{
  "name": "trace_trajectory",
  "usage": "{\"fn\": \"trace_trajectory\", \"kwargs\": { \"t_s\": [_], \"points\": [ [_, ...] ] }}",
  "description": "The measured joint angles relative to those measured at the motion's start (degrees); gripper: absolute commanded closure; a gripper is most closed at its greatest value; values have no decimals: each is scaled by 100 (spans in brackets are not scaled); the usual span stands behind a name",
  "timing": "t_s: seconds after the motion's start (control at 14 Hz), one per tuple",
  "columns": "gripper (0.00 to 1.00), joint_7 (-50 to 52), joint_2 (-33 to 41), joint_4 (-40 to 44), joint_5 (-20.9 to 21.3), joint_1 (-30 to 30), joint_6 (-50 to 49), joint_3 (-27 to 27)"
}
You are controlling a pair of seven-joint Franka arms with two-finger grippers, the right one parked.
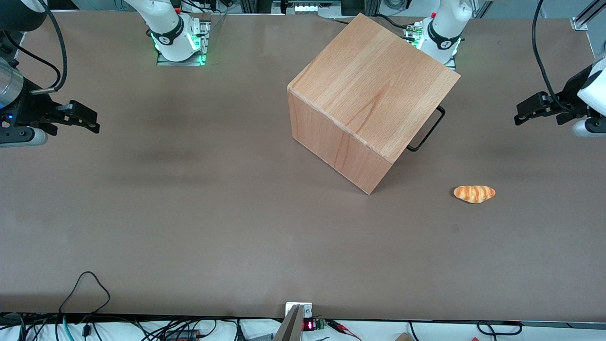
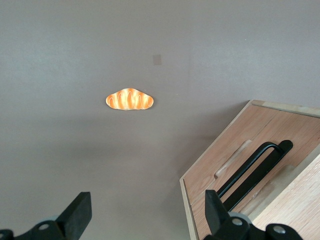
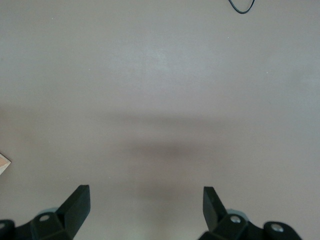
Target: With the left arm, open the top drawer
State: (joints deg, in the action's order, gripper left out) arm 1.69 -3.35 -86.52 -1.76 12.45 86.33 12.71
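The beech-wood cube cabinet [image 1: 374,90] stands turned on the table, its front facing the working arm's end. The top drawer's front is hidden in the front view; only its black U-shaped handle [image 1: 430,129] sticks out. In the left wrist view the drawer front [image 2: 235,170] looks flush with the cabinet, with the handle [image 2: 252,167] on it. The left arm's gripper [image 1: 521,115] hovers above the table toward the working arm's end, in front of the drawer and well apart from the handle. It is open and empty [image 2: 147,207].
A small orange striped bread roll [image 1: 474,193] lies on the table nearer the front camera than the gripper; it also shows in the left wrist view [image 2: 129,100]. The arm bases [image 1: 442,38] stand at the table's back edge, close to the cabinet. Cables [image 1: 85,289] lie at the front edge.
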Motion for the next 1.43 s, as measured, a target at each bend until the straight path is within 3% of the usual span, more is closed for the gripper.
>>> {"fn": "trace_trajectory", "kwargs": {
  "t_s": [1.43],
  "points": [
    [0,0,0,-26,0,0,-100,0]
  ]
}}
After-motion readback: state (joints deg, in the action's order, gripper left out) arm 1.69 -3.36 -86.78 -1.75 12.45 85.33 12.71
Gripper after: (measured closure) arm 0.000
